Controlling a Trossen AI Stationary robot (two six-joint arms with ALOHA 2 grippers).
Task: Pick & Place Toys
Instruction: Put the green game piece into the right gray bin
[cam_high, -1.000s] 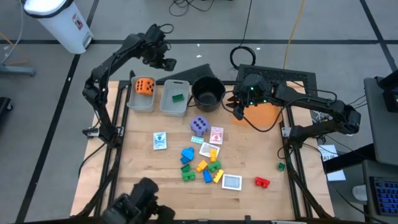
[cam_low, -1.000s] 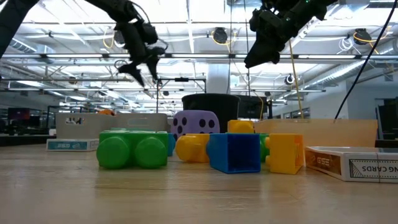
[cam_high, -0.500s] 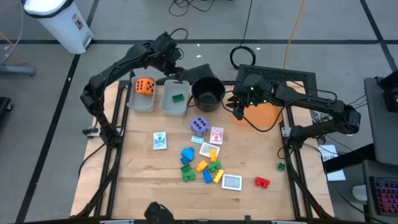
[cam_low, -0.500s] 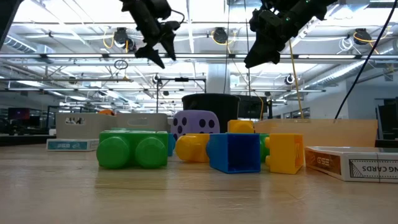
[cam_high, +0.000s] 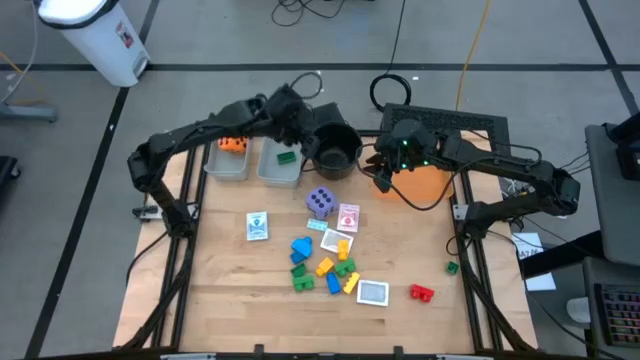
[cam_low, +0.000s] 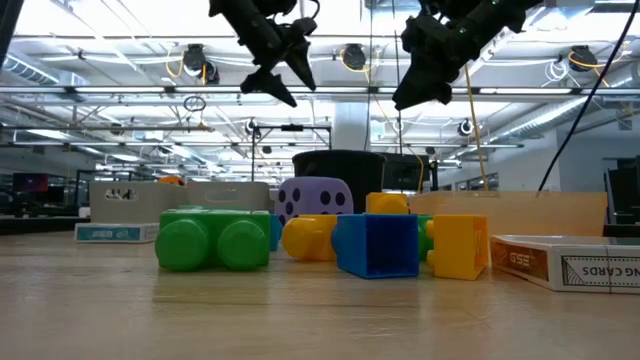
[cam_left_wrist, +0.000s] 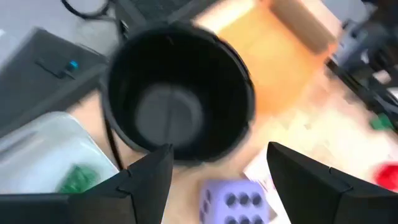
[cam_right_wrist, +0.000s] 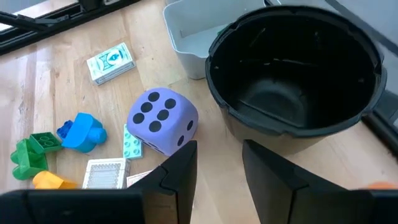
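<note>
Swinging across from beyond the grey bins, the left gripper (cam_high: 302, 122) has come to hang over the gap between the second grey rectangular plastic bin (cam_high: 280, 163) and the round black pot (cam_high: 334, 149); nothing on the counter has shifted. Its jaws stand well apart with nothing between them, and its wrist view looks past them down into the pot's bare interior. The right gripper (cam_high: 383, 178) hangs just beside the pot on its other side, above the counter (cam_high: 220, 290), its jaws parted by a narrow gap and gripping nothing.

One orange die (cam_high: 233, 144) sits in the first grey rectangular plastic bin (cam_high: 226, 160), partly hidden under the left arm, and a small green plastic block (cam_high: 286, 156) lies in the second bin. On the pale wooden counter near the pot rests the purple die (cam_high: 320, 201), with a white-edged red picture card (cam_high: 348, 217) just beside it and a white-edged blue picture card (cam_high: 257, 225) farther toward the left arm's side. Below the die lies a loose heap of small blue, yellow and green plastic blocks (cam_high: 322, 264), and next to that a grey-faced, white-edged card (cam_high: 372, 292). Well apart, toward the right arm's side, are a small red plastic block (cam_high: 421, 292) and a lone small green block (cam_high: 452, 267).
</note>
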